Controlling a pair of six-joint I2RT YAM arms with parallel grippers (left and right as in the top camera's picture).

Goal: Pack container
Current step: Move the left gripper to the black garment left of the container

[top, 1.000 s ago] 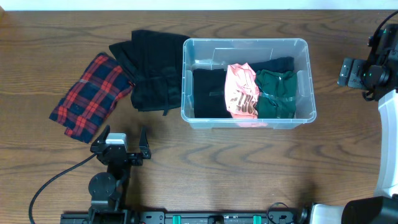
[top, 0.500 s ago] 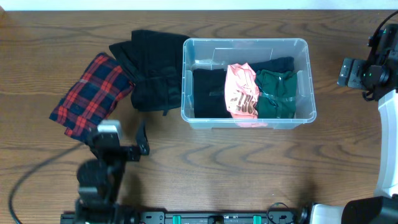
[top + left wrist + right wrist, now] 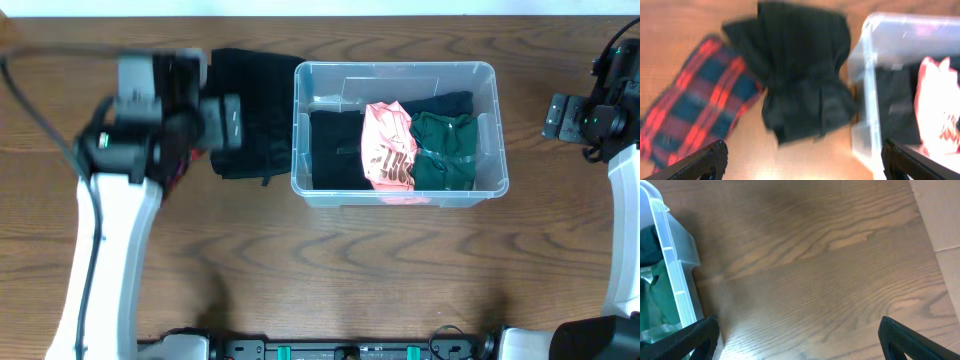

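The left pincer (image 3: 802,162) is held spread wide, gripping nothing, above the black garment (image 3: 800,75) just beside the container (image 3: 400,197) on the tabletop (image 3: 330,270). Its blurred arm seems stretched forward. The right pincer (image 3: 797,337) is likewise released, right of the container.

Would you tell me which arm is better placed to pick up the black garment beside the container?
Left: the left hand hovers open over the black garment, while the right hand sits beyond the container's other end.
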